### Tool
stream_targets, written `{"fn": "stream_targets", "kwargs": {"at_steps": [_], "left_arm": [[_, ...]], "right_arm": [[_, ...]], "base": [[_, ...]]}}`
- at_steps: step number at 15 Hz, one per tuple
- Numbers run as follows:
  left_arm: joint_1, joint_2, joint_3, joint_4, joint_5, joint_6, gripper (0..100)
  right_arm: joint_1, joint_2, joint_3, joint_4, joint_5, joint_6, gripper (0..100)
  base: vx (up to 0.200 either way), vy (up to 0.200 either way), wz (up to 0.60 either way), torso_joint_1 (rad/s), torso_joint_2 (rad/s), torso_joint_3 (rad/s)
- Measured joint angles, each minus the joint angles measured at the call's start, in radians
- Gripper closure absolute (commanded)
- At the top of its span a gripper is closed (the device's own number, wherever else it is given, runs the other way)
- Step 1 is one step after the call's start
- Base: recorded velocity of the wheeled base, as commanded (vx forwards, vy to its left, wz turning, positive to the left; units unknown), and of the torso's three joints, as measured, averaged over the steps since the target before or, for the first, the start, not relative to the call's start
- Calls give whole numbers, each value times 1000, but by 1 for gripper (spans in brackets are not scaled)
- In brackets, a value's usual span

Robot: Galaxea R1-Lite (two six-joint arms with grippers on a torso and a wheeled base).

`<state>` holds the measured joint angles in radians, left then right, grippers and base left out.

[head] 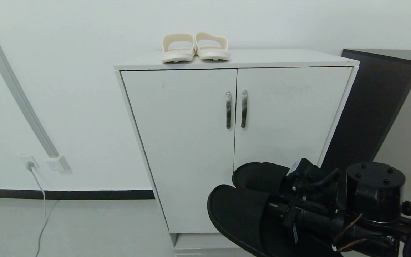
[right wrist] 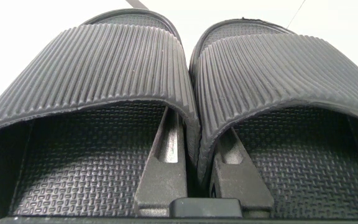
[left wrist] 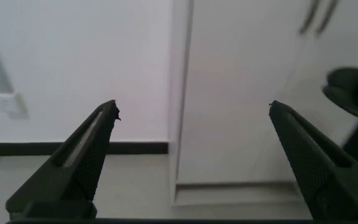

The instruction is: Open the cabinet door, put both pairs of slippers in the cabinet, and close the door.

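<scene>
The white two-door cabinet (head: pixel 177 142) is shut with cream foam slippers (head: pixel 180 53) atop it, while the right gripper (right wrist: pixel 194 134) clamps black ribbed rubber slippers (head: pixel 241 210) and the left gripper (left wrist: pixel 194 107) gapes empty.

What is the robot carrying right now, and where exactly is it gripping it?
The right gripper holds the pair of black slippers, a finger inside each, pinching their adjoining inner walls together. The left gripper is open, empty.
</scene>
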<state>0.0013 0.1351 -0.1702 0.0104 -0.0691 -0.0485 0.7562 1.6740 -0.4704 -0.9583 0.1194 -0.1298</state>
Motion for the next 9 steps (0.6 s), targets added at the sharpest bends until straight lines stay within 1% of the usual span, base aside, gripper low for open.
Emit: {"fn": "stream_targets", "kwargs": {"at_steps": [2, 3, 4, 6, 8, 9], "left_arm": [[0, 98, -17, -29, -139, 7, 0], [0, 147, -22, -57, -186, 9, 0], [0, 198, -27, -93, -219, 10, 0], [0, 285, -40, -167, -247, 11, 0], [0, 400, -59, -269, -257, 12, 0], [-7, 470, -71, -335, -260, 12, 0]], "right_arm": [[0, -6, 7, 0, -1, 0, 100], [1, -9, 9, 0, 0, -1, 100], [2, -11, 11, 0, 0, -1, 100], [5, -11, 15, 0, 1, -1, 100], [5, -11, 16, 0, 1, 0, 100], [5, -11, 16, 0, 2, 0, 100]], "base": [[0, 0, 0, 0, 0, 0], [0, 0, 0, 0, 0, 0], [0, 0, 0, 0, 0, 0], [0, 0, 0, 0, 0, 0], [0, 0, 0, 0, 0, 0], [0, 0, 0, 0, 0, 0]]}}
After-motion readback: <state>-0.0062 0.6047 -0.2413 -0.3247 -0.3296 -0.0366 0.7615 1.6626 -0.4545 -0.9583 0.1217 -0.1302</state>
